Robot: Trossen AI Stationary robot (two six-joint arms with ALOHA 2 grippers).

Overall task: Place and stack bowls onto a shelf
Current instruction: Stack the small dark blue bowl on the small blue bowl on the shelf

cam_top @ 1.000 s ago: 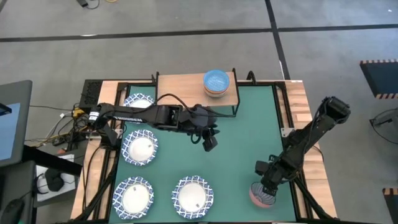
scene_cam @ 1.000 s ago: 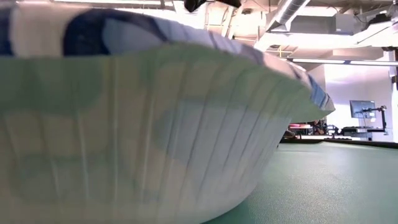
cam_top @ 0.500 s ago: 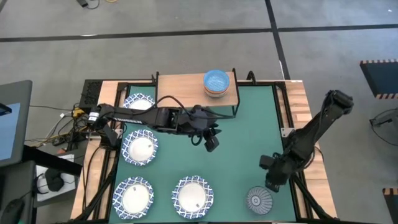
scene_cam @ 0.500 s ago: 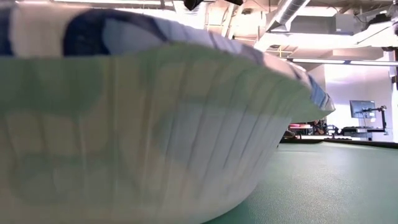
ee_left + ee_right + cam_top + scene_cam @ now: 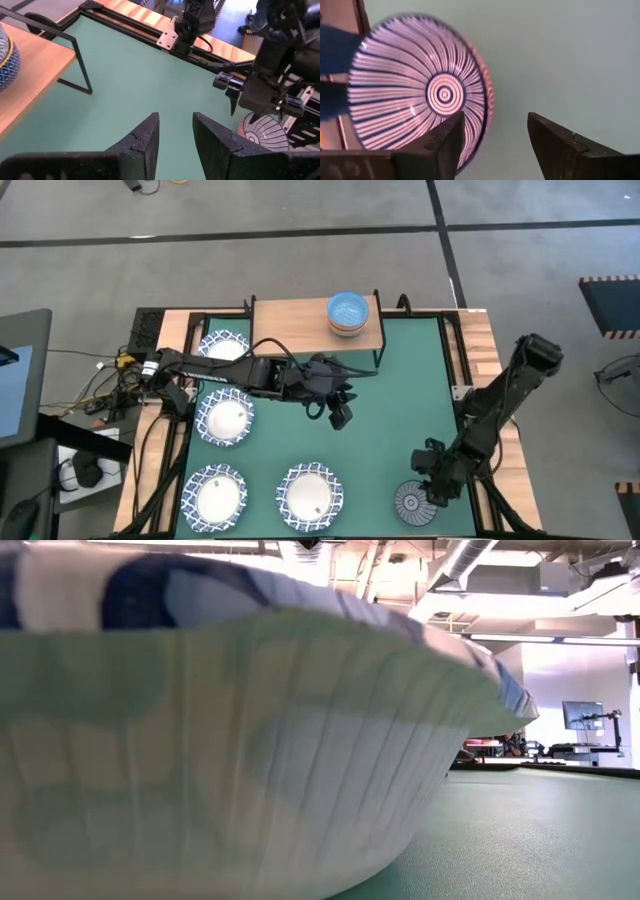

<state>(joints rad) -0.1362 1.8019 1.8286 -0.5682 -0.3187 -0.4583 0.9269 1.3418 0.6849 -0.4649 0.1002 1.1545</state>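
The bowls are spread over the green mat [image 5: 390, 400] on the worktop [image 5: 480, 340]. Four wide bowls with blue rims sit on the left side: one near the back [image 5: 222, 345], one in the middle [image 5: 225, 418], and two at the front [image 5: 216, 495] [image 5: 312, 493]. A small striped bowl [image 5: 413, 503] sits at the front on the right, and it seems to rest in a red one, but I cannot be sure. On the shelf [image 5: 290, 320] at the back there is already a little stack with a pale blue bowl [image 5: 348, 309] on top. The right tool [image 5: 428, 480] hangs just beside the striped bowl with its two fingers spread wide and the bowl's near rim between them. One finger is over the bowl's inside and the other is over the mat. The left tool [image 5: 338, 415] waits over the middle of the mat, well away from every bowl; its fingers are partly apart and hold nothing. The wide bowls have ribbed sides and look like paper, so they are likely very light and bendy. A hard squeeze could crush the rim. The small bowls look light too, and may slide on the mat if pushed. I think the best place to take hold is the rim, with one finger inside and one outside, and a soft squeeze. Most bowls are not on the shelf yet.
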